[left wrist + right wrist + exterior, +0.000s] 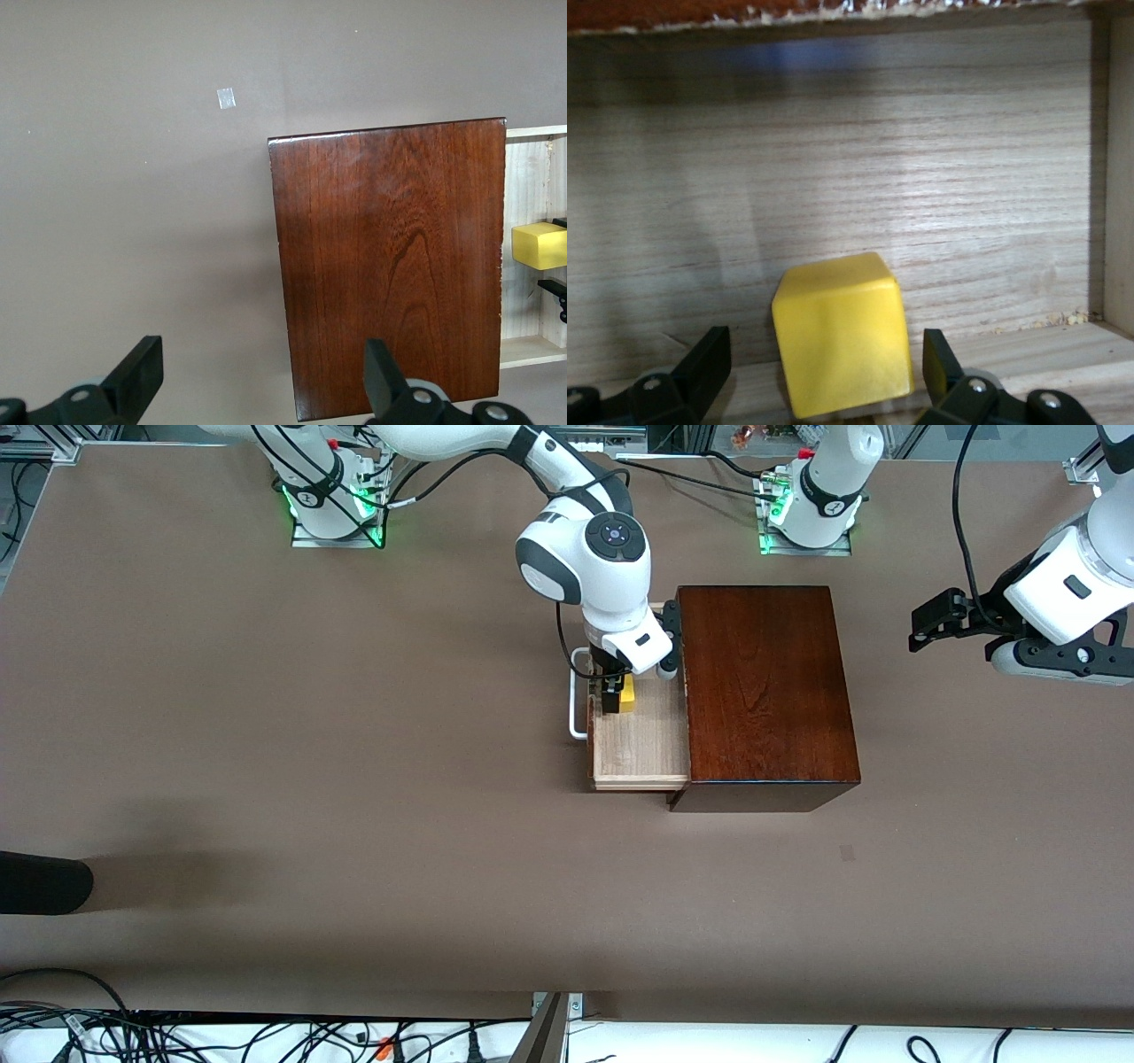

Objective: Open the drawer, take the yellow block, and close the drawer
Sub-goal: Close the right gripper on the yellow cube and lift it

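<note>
one block to lift, drawer already out

the drawer (640, 748) stands pulled from the mahogany box (764, 691) toward the right arm's end; the yellow block (626, 693) sits on its tray floor near the white handle (578, 695). right gripper (613, 693) is down in the drawer, fingers apart either side of the block, not yet clamped. next, i judge: pinch, lift clear, then push the drawer shut. left gripper (261, 376) waits spread open, over bare table at the left arm's end.

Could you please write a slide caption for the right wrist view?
Right gripper straddles the yellow block on the floor of the drawer, fingers open on either side.
</note>
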Motion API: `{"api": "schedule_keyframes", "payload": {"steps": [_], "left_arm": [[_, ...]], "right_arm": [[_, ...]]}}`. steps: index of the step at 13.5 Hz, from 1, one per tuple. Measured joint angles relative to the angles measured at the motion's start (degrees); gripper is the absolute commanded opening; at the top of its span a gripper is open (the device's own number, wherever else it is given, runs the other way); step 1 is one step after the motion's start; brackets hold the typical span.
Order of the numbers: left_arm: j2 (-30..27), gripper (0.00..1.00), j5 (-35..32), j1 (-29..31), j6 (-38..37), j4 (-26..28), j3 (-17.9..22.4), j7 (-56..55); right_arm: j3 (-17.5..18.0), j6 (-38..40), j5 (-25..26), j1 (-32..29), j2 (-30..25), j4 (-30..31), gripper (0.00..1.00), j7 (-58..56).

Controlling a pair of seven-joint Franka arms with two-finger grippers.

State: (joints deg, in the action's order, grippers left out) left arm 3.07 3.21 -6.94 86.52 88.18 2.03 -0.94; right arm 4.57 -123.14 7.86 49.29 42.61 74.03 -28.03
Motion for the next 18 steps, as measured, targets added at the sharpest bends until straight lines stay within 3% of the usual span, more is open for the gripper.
{"api": "schedule_keyframes", "payload": {"steps": [3, 4, 6, 8, 14, 18], "left_arm": [[0.0, 1.00, 0.0, 0.0, 0.0, 0.0, 0.0, 0.0], [0.0, 1.00, 0.0, 0.0, 0.0, 0.0, 0.0, 0.0], [0.0, 1.00, 0.0, 0.0, 0.0, 0.0, -0.1, 0.0], [0.0, 1.00, 0.0, -0.1, 0.0, 0.0, -0.1, 0.0], [0.0, 1.00, 0.0, -0.1, 0.0, 0.0, -0.1, 0.0], [0.0, 1.00, 0.0, -0.1, 0.0, 0.0, -0.1, 0.0]], "right_arm": [[0.0, 0.0, 0.3, 0.0, 0.0, -0.4, 0.32, 0.0], [0.0, 0.0, 0.3, 0.0, 0.0, -0.7, 0.22, 0.0], [-0.1, 0.1, 0.3, 0.0, 0.0, -1.5, 0.13, 0.0], [-0.1, 1.5, 0.3, 0.0, 0.0, -2.8, 0.09, 0.0], [-0.2, 15.1, -0.1, -0.4, -0.5, -11.8, 0.09, 1.0], [-1.2, 20.6, -3.9, -4.1, -3.7, -13.7, 0.09, 1.2]]}}
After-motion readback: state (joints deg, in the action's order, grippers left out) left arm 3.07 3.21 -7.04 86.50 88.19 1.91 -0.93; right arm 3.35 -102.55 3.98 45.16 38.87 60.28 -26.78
